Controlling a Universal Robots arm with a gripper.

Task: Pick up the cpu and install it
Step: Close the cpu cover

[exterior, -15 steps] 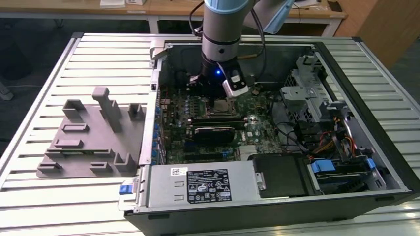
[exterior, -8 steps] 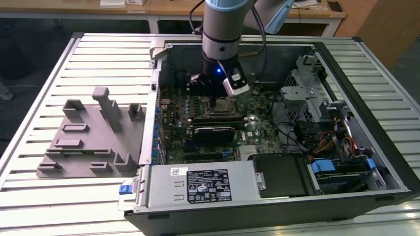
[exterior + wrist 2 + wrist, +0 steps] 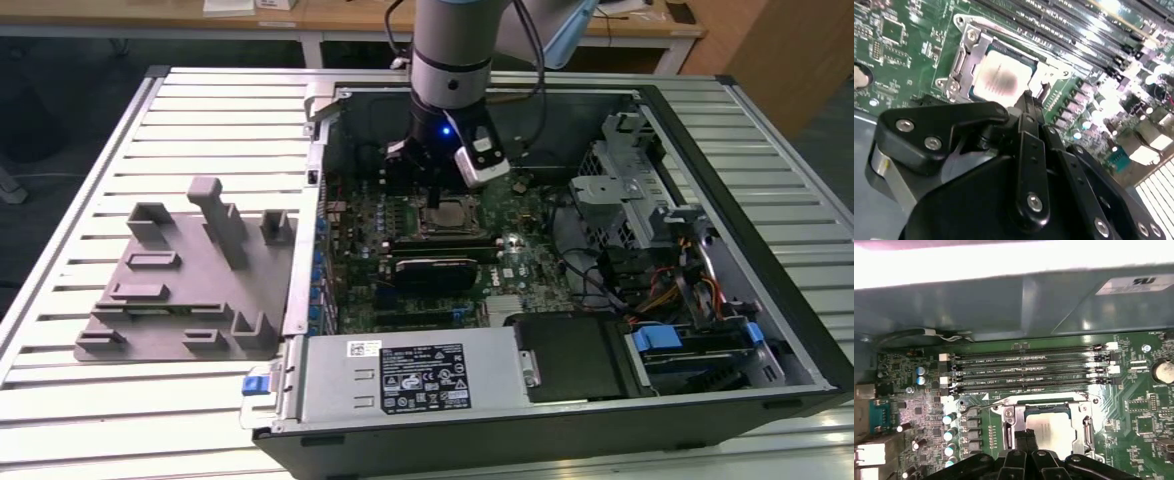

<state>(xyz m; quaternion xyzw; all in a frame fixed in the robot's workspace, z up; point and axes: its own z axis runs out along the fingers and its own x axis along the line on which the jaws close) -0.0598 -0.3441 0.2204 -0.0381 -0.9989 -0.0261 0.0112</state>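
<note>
The cpu point(image 3: 447, 213) lies flat in the metal-framed socket point(image 3: 961, 60) on the green motherboard, inside the open computer case. Its silver-grey top plate point(image 3: 999, 77) faces up in both wrist views. My gripper point(image 3: 434, 192) hangs just above the socket's edge. Its two black fingertips point(image 3: 1028, 100) are pressed together with nothing between them. In the first wrist view the gripper point(image 3: 1025, 436) stands at the edge of the cpu point(image 3: 1051, 427), very close to it; whether it touches is not clear.
Several memory slots point(image 3: 1029, 370) run beside the socket, a black heatsink block point(image 3: 434, 268) lies just beyond them. The power supply point(image 3: 400, 375) and drive cage point(image 3: 627, 180) crowd the case. A grey fixture plate point(image 3: 174, 290) sits at the exterior view's left.
</note>
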